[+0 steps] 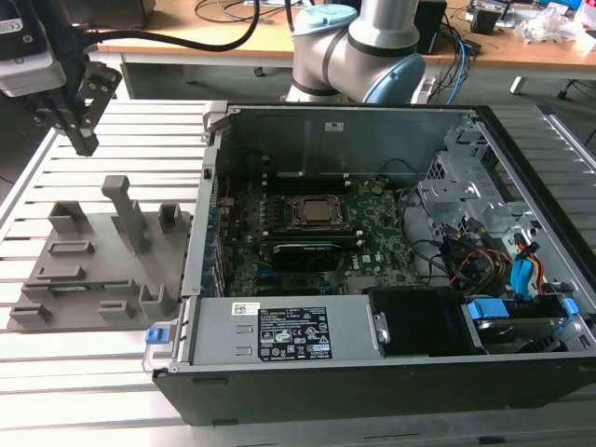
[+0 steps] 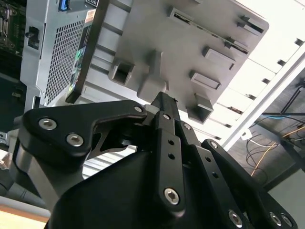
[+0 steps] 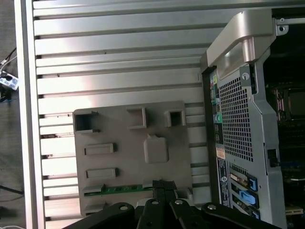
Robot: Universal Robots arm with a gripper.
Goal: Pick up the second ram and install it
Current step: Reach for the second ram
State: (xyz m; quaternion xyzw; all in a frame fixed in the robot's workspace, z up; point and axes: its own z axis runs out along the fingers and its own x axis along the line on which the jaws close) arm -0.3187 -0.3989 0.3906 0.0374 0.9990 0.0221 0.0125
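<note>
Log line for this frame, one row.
pincer: shut, empty, over gray holder | second ram: in holder slot, ungrasped | PC case: open

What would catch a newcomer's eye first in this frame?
An open computer case sits at the exterior view's right, green motherboard exposed. At the exterior view's left, the shut, empty gripper hangs above a grey fixture tray; in the first wrist view the second ram lies slotted in that tray.
</note>
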